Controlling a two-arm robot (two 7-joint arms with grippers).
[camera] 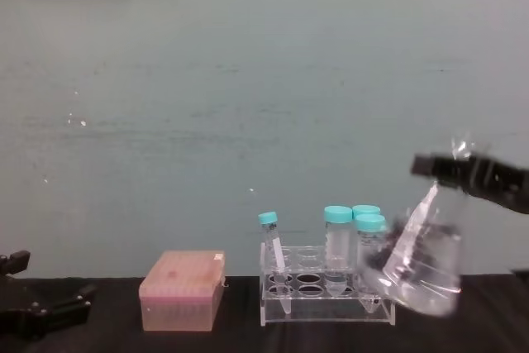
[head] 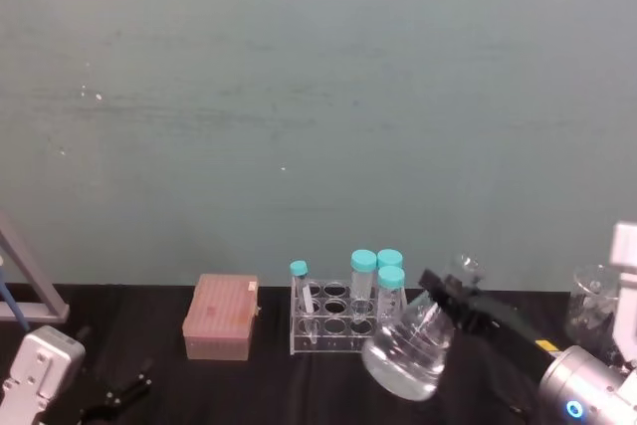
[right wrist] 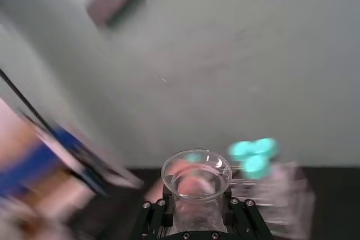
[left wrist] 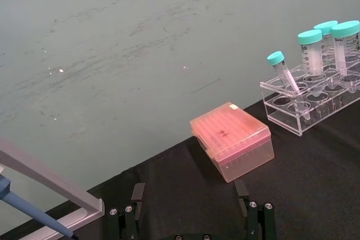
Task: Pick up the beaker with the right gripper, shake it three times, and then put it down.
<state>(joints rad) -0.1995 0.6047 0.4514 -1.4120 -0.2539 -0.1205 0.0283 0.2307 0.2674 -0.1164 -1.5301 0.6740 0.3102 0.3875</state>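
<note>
Right hand (right wrist: 196, 212) clamping beaker (camera: 423, 266) neck, beaker tilted

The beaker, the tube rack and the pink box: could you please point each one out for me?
beaker (head: 403, 357), head view, on its wide liquid-filled base.
tube rack (head: 328, 341), head view, on its clear front wall.
pink box (head: 223, 306), head view, on its lid.

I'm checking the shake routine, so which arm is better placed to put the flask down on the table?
Right. The right gripper is shut on the neck of the beaker, holding it tilted beside the tube rack. The left gripper sits open and empty, far off past the pink box.
</note>
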